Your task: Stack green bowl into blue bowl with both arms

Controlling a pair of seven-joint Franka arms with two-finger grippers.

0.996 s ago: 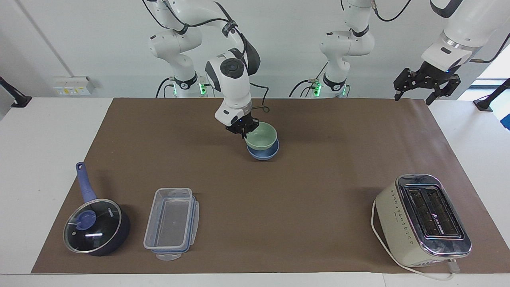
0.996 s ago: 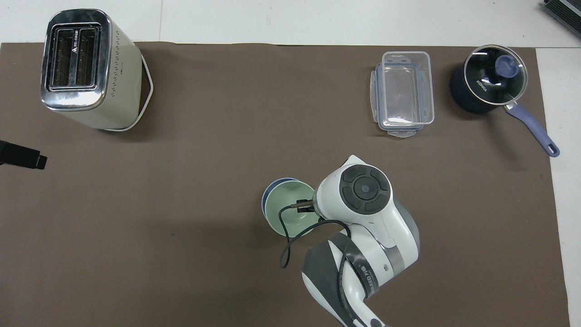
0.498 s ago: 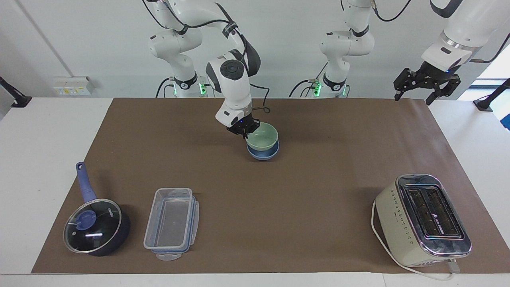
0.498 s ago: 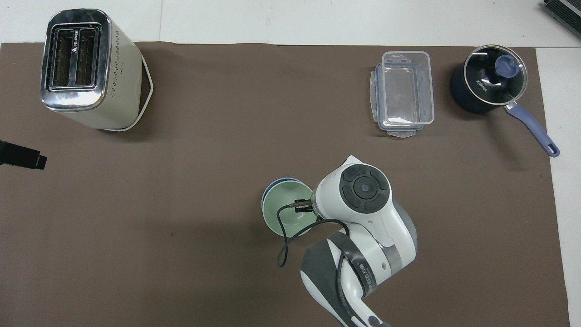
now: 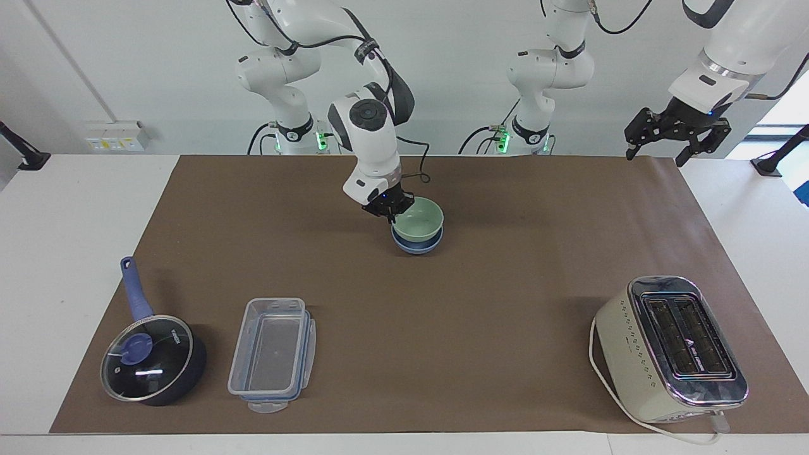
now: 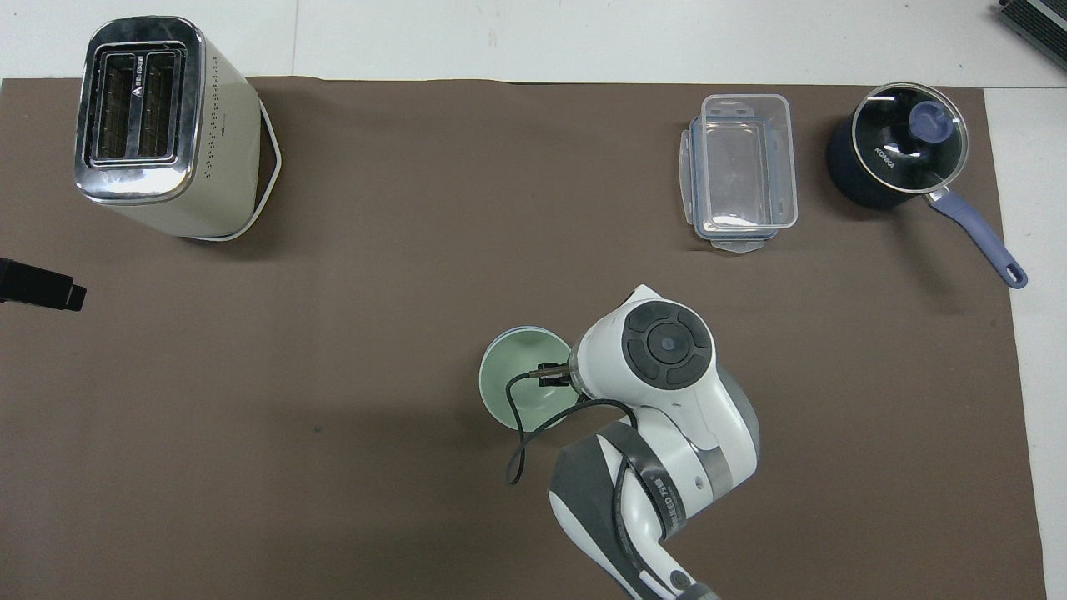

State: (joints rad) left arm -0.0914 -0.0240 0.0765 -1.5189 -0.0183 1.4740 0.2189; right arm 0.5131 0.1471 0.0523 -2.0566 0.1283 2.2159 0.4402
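Note:
The pale green bowl [image 5: 418,219] sits nested in the periwinkle-blue bowl [image 5: 417,245] on the brown mat [image 5: 505,284], midway between the arms' ends of the table. My right gripper [image 5: 390,210] is shut on the green bowl's rim, on the side toward the right arm's end. In the overhead view the green bowl [image 6: 521,379] covers nearly all of the blue one, and the right wrist hides the gripper. My left gripper [image 5: 670,148] waits open and empty, raised over the mat's corner at the left arm's end; a tip of it shows in the overhead view [image 6: 42,285].
A cream toaster [image 5: 670,347] stands farthest from the robots at the left arm's end. A clear plastic container [image 5: 272,354] and a dark blue lidded saucepan [image 5: 152,360] stand farthest from the robots at the right arm's end.
My right gripper has lowered the green bowl slightly, a little deeper into the blue bowl. The left arm has not moved.

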